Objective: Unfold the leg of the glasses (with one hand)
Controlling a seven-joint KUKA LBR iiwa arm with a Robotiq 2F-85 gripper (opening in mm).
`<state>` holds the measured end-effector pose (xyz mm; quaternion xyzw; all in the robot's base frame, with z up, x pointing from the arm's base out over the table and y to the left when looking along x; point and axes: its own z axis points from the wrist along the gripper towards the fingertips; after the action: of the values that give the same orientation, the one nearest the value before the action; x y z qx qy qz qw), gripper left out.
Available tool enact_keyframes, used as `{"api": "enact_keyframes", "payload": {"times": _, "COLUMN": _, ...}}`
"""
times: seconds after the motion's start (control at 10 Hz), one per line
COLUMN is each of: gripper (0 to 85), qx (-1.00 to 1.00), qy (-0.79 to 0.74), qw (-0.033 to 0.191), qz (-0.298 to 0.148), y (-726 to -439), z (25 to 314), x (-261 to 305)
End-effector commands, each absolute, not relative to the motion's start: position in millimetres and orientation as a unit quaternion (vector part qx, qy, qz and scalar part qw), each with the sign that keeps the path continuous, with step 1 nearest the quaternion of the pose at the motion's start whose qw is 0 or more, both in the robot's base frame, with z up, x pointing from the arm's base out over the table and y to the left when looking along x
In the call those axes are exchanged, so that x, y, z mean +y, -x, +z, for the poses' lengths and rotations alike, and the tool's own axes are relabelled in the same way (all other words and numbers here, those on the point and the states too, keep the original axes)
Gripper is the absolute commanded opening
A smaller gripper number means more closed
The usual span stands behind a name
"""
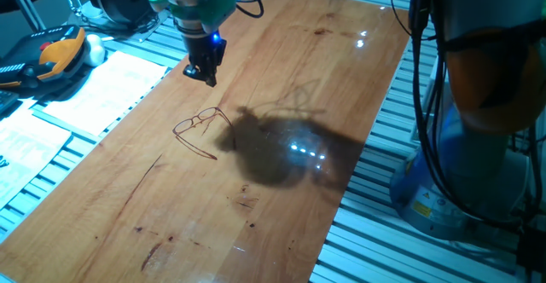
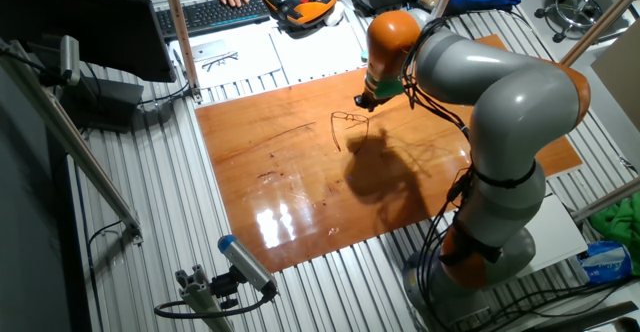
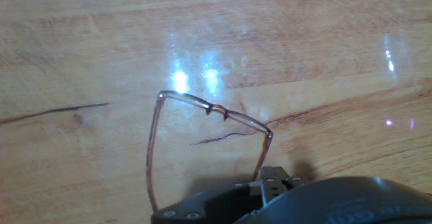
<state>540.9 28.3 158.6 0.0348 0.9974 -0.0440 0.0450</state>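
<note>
Both legs look unfolded already

Thin reddish-brown wire-framed glasses (image 3: pixel 209 109) lie free; the small black 2-finger gripper (image 1: pixel 205 72) hovers above them (finger state unreadable).

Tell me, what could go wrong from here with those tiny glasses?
The glasses are thin wire lying loose on a slick, shiny table, so a nudge might slide them instead of swinging a leg out. The gripper hangs above and beside them, not touching; coming down slightly off, it may miss the leg or press and bend the frame. Glare and the arm's dark shadow sit right next to them, which may make the wire harder to see.
</note>
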Motion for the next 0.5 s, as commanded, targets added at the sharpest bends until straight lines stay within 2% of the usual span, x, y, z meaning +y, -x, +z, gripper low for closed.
{"api": "enact_keyframes", "payload": {"times": 0.0, "gripper": 0.0, "qx": 0.997, "qy": -0.035, "qw": 0.046, "qz": -0.044, "y": -540.6, "z": 158.0, "x": 27.2}}
{"api": "enact_keyframes", "payload": {"times": 0.4, "gripper": 0.0, "qx": 0.997, "qy": -0.034, "qw": 0.046, "qz": -0.043, "y": -536.6, "z": 159.5, "x": 23.8}}
